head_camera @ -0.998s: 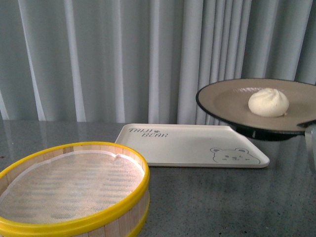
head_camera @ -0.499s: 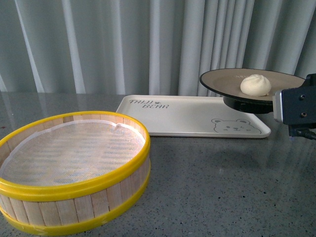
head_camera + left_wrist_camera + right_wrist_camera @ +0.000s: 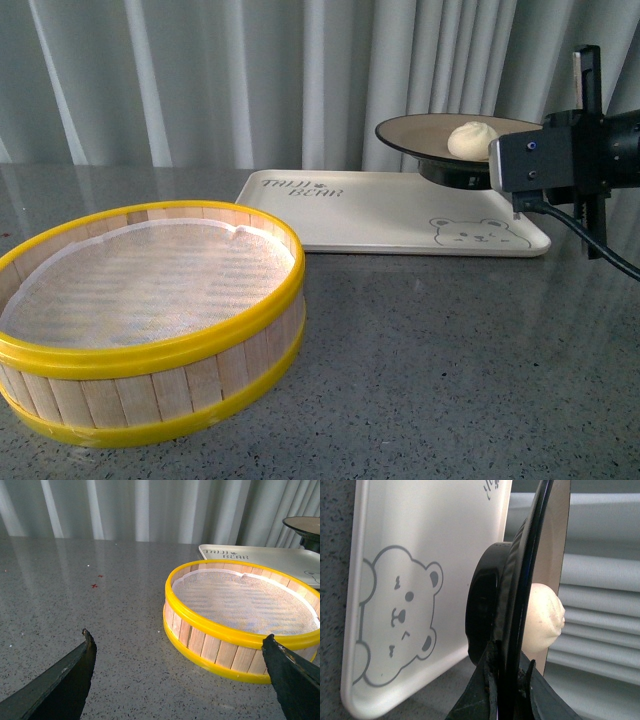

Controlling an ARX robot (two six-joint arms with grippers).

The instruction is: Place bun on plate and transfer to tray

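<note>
1. Right gripper (image 3: 506,666) is clamped on the plate's near-right rim, one finger on the beige inside, one on the black underside
2. Plate (image 3: 415,133) hangs roughly level over the far-right part of the tray (image 3: 370,215); we can't tell whether its foot touches the tray yet
3. Bun (image 3: 472,139) sits loose on the plate, right of centre, toward the gripped side; nothing pins it
4. Our read on the plate: stiff, smooth, prob. fairly heavy for a pinch at one edge. The weight levers on the jaws and a slick rim could slip or twist, so we'd lower it slow and flat, and let go only once the foot bears on the tray
5. Our read on the bun: soft, light, round. It'll roll or slide w/ any tilt and dents easily. If we ever need to take it, grip low on the sides, gently, not the pleated top
6. Left gripper (image 3: 176,636) has its fingers spread wide and holds nothing. It faces the steamer basket (image 3: 150,330) on the near left, well apart from the tray
</note>
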